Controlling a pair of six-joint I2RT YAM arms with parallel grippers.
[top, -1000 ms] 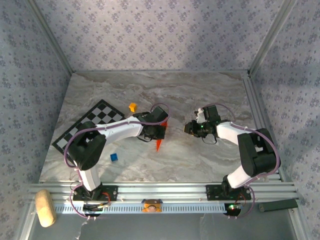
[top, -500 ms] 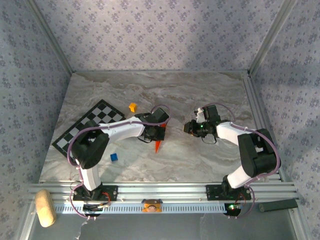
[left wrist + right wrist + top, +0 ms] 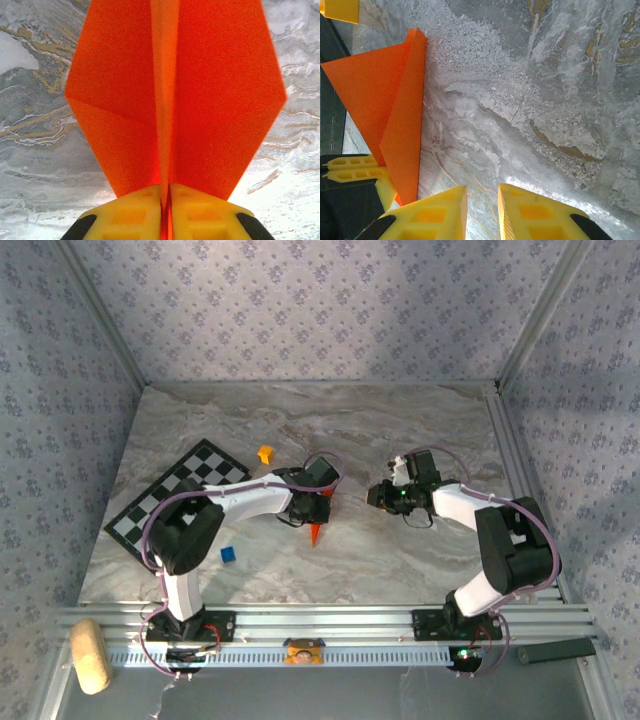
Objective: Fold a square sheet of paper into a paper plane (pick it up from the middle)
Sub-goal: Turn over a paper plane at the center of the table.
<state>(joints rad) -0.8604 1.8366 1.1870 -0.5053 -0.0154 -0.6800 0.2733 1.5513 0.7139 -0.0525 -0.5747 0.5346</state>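
1. One orange piece in play: the paper plane (image 3: 175, 100) already reads as a pointed dart, with a centre crease and a wing spread to each side. It is well past the flat-square stage.
2. Location: a little left of centre on the marble table (image 3: 420, 420) in the overhead view. The orange nose pokes out below the left wrist, towards the bottom of the frame.
3. Left gripper (image 3: 166, 200): jaws pinched tight on the centre crease at the bottom of its wrist view, with paper sandwiched between them. Cannot tell if the plane is lifted or resting on the marble.
4. Right gripper (image 3: 482, 210): narrow gap, nothing in it, bare marble showing through. It sits to the right of the plane, not touching it, and sees it side-on at the left of its frame.
5. Progress, my read: the folds look essentially finished. Likely left are setting it down, releasing, and maybe flattening the wings, since the left wing shows an extra diagonal crease.
6. Clutter: checkered board (image 3: 175, 495), yellow-orange cube (image 3: 265, 454) and blue cube (image 3: 228, 554) all lie left of the plane, apart from it.
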